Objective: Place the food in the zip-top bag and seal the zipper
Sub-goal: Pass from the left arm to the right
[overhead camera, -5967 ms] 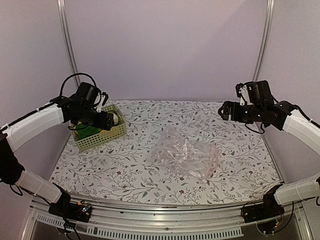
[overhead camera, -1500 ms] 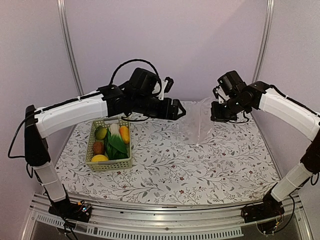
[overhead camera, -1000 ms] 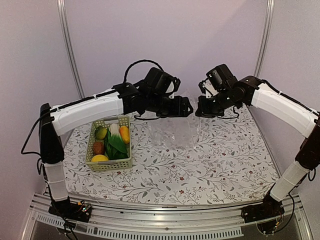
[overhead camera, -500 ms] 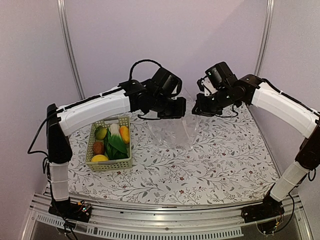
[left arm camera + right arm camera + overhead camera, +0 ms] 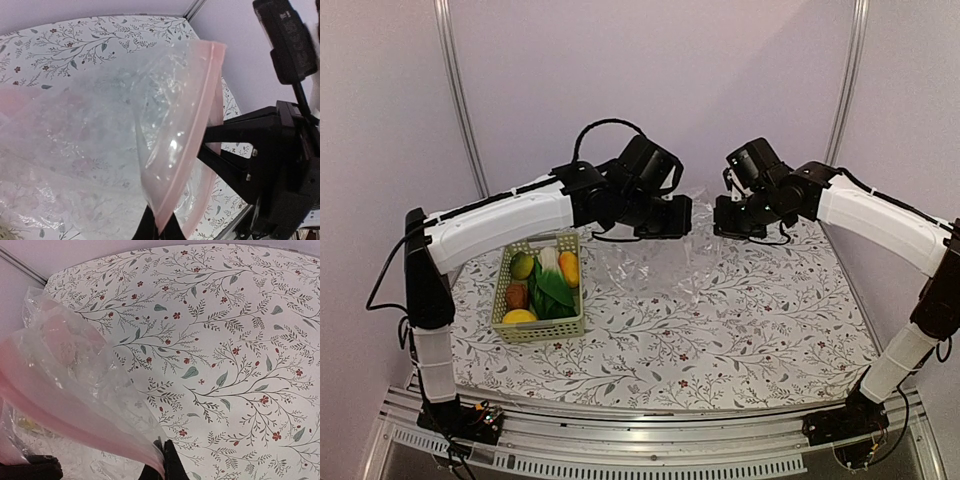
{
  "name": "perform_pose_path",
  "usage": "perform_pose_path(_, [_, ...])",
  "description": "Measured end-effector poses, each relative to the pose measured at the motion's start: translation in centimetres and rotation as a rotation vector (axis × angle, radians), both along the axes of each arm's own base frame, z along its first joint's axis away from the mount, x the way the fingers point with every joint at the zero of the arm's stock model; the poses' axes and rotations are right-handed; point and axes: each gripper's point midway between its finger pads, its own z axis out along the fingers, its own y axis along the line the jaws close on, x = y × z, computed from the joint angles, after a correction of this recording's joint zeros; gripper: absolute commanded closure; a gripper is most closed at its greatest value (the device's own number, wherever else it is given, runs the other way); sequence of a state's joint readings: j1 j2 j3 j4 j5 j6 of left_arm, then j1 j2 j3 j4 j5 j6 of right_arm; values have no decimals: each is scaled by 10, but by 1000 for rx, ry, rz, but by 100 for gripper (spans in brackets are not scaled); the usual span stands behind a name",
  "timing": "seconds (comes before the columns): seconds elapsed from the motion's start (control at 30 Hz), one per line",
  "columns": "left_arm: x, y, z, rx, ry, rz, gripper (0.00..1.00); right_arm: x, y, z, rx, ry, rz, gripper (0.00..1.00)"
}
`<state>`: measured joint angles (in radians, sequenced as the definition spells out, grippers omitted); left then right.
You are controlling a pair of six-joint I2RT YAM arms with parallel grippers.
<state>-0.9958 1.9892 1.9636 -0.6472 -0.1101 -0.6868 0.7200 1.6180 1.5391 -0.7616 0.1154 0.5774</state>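
Observation:
The clear zip-top bag (image 5: 655,268) hangs above the back of the table, held up between both grippers. My left gripper (image 5: 682,216) is shut on one mouth edge, and its tips (image 5: 160,227) pinch the pale pink zipper (image 5: 192,130). My right gripper (image 5: 722,222) is shut on the other edge; in its wrist view the bag (image 5: 75,385) runs into the closed tips (image 5: 163,460). The food (image 5: 552,288) lies in the pale green basket (image 5: 545,331): dark green pieces, a lemon (image 5: 519,317), an orange piece (image 5: 569,268) and a reddish-brown piece (image 5: 516,295).
The floral tablecloth (image 5: 740,340) covers the table. The basket stands at the left, below my left arm (image 5: 500,220). Metal posts (image 5: 460,110) and purple walls close in the back. In the left wrist view the right gripper's black body (image 5: 280,165) sits close beside the bag.
My left gripper has shut on the bag's mouth edge. The right gripper has shifted to the left, and the bag now hangs spread between the two.

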Motion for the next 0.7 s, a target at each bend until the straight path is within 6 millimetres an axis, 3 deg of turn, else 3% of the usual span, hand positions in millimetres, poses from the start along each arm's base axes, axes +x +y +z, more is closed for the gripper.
perform_pose_path(0.23, [-17,-9,20,-92,-30,-114,80,8,-14,-1,-50,-35,-70,100])
perform_pose_path(0.37, [-27,-20,36,-151,-60,-201,53,11,-21,-1,-63,-38,-92,100])
perform_pose_path(0.47, [-35,-23,46,-172,-83,-250,40,14,-30,-1,-73,-33,-109,100])
perform_pose_path(0.57, [-41,-18,59,-175,-116,-271,31,16,-46,3,-86,-34,-134,100])
perform_pose_path(0.7, [-51,12,77,-158,-164,-250,23,30,-84,19,-114,-54,-197,100])
